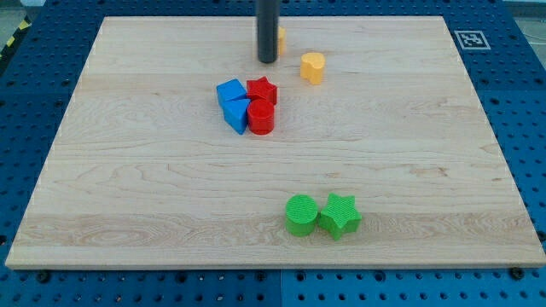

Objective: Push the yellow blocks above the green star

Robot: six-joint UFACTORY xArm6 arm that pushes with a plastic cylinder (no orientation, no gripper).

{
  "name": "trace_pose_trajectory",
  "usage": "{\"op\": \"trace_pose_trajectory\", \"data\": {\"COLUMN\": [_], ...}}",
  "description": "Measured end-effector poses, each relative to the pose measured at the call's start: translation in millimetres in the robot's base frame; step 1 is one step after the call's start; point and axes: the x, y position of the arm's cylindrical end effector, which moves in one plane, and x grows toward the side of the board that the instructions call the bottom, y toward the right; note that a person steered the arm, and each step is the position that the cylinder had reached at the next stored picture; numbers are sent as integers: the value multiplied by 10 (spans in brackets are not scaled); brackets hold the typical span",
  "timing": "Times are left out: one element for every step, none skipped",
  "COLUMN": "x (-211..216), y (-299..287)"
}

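Yellow blocks sit at the top middle of the frame: one yellow block in the open, another yellow block mostly hidden behind my tip. There are no jaws, only a rod. The green star waits at the lower right. A push could bump the red star.

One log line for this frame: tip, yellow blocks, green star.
my tip: view's top, touching partly hidden yellow block | second yellow block: to its right, apart | green star: bottom, beside green cylinder
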Motion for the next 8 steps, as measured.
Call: {"op": "trace_pose_trajectory", "data": {"x": [-359,-493,-209,-197,-292,-168,50,324], "y": [-147,137,766,1043,629,340,641,880]}}
